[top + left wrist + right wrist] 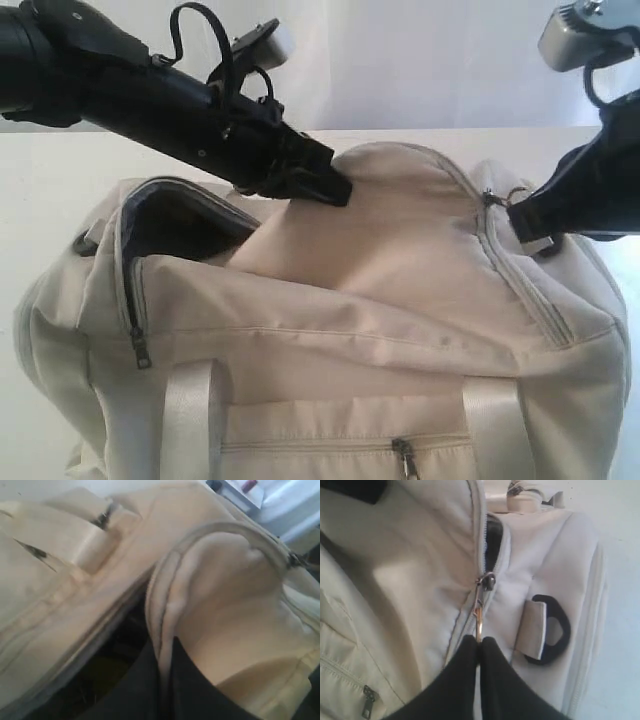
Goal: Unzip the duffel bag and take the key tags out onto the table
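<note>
Duffel bag (330, 330) under both grippers, zip part open. Right gripper (480, 642) pinched shut on zipper pull (479, 615), left gripper (167, 647) clamped on top flap (225, 605). Key tags unseen. Next: drag pull along the closed track.

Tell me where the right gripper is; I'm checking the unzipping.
The right gripper sits at the top right of the duffel bag in the exterior view, shut on the zipper pull.

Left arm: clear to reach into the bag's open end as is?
Probably not. The left gripper is shut on the flap, holding it up. The opening lies just beside it, unblocked, but it would have to let go first.
</note>
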`<state>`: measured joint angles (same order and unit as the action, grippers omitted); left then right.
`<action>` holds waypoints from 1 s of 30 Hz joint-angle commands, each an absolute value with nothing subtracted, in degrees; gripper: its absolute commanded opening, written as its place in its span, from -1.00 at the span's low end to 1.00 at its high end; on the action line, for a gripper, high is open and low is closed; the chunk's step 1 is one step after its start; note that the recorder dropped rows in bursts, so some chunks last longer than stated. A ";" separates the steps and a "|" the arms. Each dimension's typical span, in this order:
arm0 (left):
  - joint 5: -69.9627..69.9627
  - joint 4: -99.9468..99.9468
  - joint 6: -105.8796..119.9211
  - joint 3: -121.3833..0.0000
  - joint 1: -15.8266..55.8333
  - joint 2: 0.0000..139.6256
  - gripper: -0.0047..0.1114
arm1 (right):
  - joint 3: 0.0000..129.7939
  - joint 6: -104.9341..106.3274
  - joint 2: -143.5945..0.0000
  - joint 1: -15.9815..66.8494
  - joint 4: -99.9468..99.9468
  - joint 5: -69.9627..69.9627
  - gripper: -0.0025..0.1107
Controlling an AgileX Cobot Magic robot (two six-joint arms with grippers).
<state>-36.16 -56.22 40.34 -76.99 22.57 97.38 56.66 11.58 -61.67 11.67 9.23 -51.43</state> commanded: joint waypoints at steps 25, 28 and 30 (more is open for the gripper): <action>-28.08 -56.83 34.30 -76.73 21.31 103.11 -0.92 | 48.33 14.52 -51.30 11.39 14.42 -61.60 -0.96; -28.08 -56.83 34.43 -76.73 21.31 103.22 -0.92 | 46.68 14.52 -50.32 11.39 13.58 -60.89 -0.96; -28.88 -56.83 34.43 -76.73 21.31 103.22 -0.92 | 46.16 13.56 -50.32 11.39 12.62 -59.73 -0.96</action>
